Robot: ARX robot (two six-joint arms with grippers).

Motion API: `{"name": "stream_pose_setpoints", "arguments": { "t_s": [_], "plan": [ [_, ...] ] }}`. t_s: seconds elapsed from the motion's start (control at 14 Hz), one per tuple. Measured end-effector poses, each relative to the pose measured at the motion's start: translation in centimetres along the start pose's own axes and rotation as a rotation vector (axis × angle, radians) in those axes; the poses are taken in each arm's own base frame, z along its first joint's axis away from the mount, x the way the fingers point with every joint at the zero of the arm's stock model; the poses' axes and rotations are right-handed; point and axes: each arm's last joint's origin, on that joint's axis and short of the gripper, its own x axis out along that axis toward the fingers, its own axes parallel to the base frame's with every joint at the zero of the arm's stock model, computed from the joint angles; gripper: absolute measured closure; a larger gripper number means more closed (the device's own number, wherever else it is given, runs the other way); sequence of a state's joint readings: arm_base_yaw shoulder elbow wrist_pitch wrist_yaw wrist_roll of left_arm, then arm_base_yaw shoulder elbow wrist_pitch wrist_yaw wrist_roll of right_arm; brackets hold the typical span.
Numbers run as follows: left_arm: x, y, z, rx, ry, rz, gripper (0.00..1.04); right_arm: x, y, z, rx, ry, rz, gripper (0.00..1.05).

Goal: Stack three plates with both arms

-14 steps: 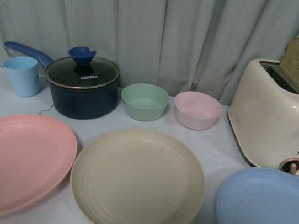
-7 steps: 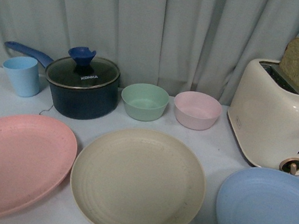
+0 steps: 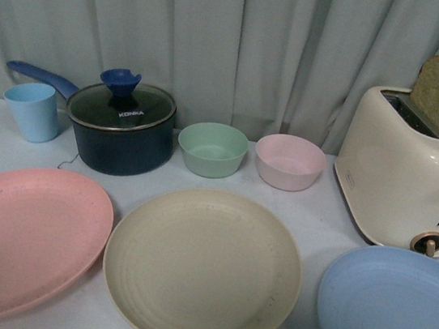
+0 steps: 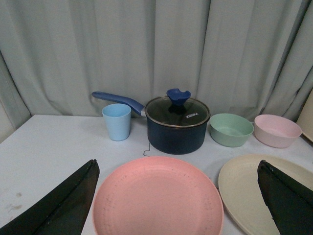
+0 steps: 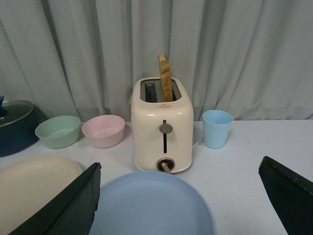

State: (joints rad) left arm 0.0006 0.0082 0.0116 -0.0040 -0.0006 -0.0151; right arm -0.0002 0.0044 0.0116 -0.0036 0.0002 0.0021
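Our left gripper [image 4: 177,165] and right gripper [image 5: 181,164] are gaping wide while the pink plate [image 3: 21,239], cream plate [image 3: 201,268] and blue plate [image 3: 390,315] are lying unstacked, left to right.

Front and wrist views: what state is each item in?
Round matte pink plate: flat, unstacked.
Round matte cream plate: flat, unstacked.
Round matte light-blue plate: flat, unstacked.
Dark-blue glass-lidded pot: lid on.
Cream toaster: bread sticking up.
Left tool: open.
Right tool: open.

Cup [image 3: 32,110], saucepan [image 3: 121,138], green bowl [image 3: 212,149], pink bowl [image 3: 288,162], toaster [image 3: 398,173] stand before curtain [image 3: 236,44].
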Motion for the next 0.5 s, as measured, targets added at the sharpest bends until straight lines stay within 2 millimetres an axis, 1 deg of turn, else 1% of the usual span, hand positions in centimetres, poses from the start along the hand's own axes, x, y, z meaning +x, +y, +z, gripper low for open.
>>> {"name": "stream_pose_setpoints", "arguments": {
  "t_s": [0.43, 0.5],
  "plan": [
    [0.00, 0.00, -0.01, 0.000, 0.000, 0.000, 0.07, 0.00, 0.00, 0.00, 0.000, 0.000, 0.000, 0.06],
    [-0.09, 0.00, -0.18, -0.011, 0.097, 0.015, 0.07, 0.00, 0.00, 0.00, 0.000, 0.000, 0.000, 0.06]
  ]
}}
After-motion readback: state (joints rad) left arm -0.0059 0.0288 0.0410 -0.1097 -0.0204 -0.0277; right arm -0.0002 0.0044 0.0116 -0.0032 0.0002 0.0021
